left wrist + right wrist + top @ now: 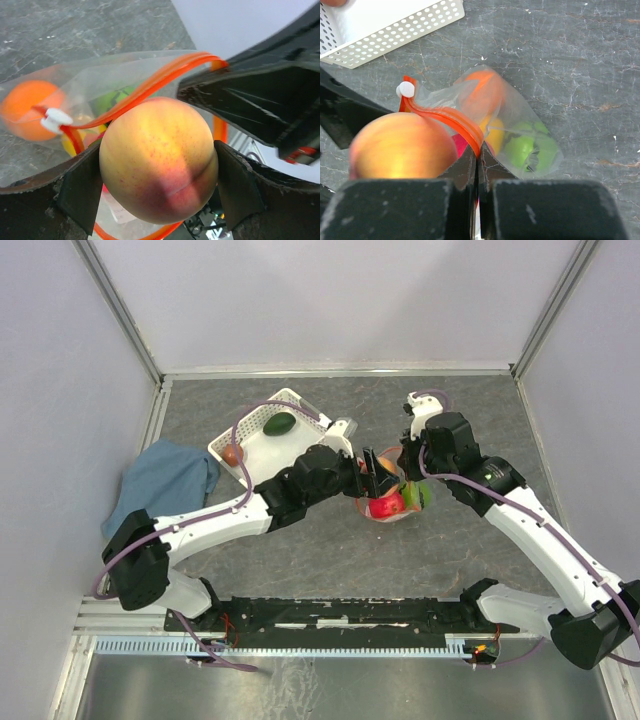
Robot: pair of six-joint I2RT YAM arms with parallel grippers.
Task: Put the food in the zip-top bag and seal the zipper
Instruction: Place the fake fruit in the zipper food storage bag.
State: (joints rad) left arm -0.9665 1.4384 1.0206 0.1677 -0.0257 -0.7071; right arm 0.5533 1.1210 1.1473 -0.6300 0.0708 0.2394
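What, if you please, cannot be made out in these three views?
Left wrist: the peach in the left gripper blocks the mouth of the zip-top bag beneath it.
Right wrist: the basket is cut off by the top edge; the right gripper, shut on the zipper, hides the bag's near side.
Top view: both grippers cover the bag, so its fruits cannot be counted.

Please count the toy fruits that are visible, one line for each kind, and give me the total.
peach: 1
orange: 1
lemon: 1
green fruit: 1
apple: 1
avocado: 1
reddish-brown piece: 1
Total: 7
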